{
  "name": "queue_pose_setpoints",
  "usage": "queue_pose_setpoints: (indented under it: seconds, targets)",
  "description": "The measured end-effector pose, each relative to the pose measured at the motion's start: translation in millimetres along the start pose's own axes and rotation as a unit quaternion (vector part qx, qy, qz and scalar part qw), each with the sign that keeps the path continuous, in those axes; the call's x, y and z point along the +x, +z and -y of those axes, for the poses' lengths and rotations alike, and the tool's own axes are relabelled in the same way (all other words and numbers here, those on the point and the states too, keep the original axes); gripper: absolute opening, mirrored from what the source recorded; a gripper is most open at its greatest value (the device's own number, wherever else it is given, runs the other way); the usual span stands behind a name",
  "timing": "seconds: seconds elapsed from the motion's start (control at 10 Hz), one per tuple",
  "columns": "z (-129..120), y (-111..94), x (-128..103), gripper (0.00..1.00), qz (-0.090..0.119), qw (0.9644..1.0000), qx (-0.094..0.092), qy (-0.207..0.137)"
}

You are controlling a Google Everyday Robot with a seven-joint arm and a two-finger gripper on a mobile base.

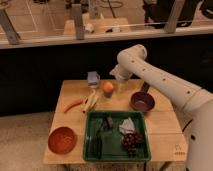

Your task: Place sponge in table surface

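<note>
The wooden table (pixel 161 131) is crowded, so the step needs a careful approach. The sponge (pixel 93 77), a blue-grey block, sits at the table's rear edge, left of centre and apart from the gripper (pixel 119 85). Nothing shows it being held. Judging by this, the step in hand is most likely the reach to the sponge, before it can be set on open wood.

To do that well, the robot arm (pixel 165 82) should travel left above the fruit rather than sweep at table height. An orange (pixel 108 87) stands between the gripper and the sponge and would roll if nudged. The descent should be straight down over the sponge, square to its sides. The grip should be gentle, since a sponge probably gives under pressure. For the release, the bare wood at the near right or the left side looks safest. It is clear of the green tray (pixel 90 150), the dark purple bowl (pixel 142 102) and the red-orange bowl (pixel 62 139).

The arm comes in from the right, rises to a bent elbow above the table's rear, then drops steeply. The gripper hangs well above the table, just right of the orange and behind the purple bowl. Whether it is open or closed cannot be told.
</note>
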Motion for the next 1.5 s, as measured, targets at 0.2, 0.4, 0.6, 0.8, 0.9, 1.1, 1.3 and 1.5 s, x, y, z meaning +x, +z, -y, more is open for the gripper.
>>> queue_pose_setpoints:
  seconds: [0.2,0.4,0.6,0.8,0.9,1.1,1.3,1.5]
  targets:
    - [4.9,6.3,-0.1,0.80,0.012,0.9999,0.008,0.001]
    - [4.7,6.4,-0.2,0.80,0.012,0.9999,0.008,0.001]
    - [4.5,6.3,0.2,0.80,0.012,0.9999,0.008,0.001]
    - [4.4,6.1,0.3,0.80,0.012,0.9999,0.008,0.002]
    - [4.4,6.0,0.4,0.80,0.012,0.9999,0.008,0.002]
    - [5.4,6.8,1.2,0.80,0.012,0.9999,0.009,0.000]
    - [13.9,7.7,-0.6,0.80,0.013,0.9998,0.013,-0.011]
    - [26.6,10.8,-8.4,0.80,0.015,0.9994,0.014,-0.030]
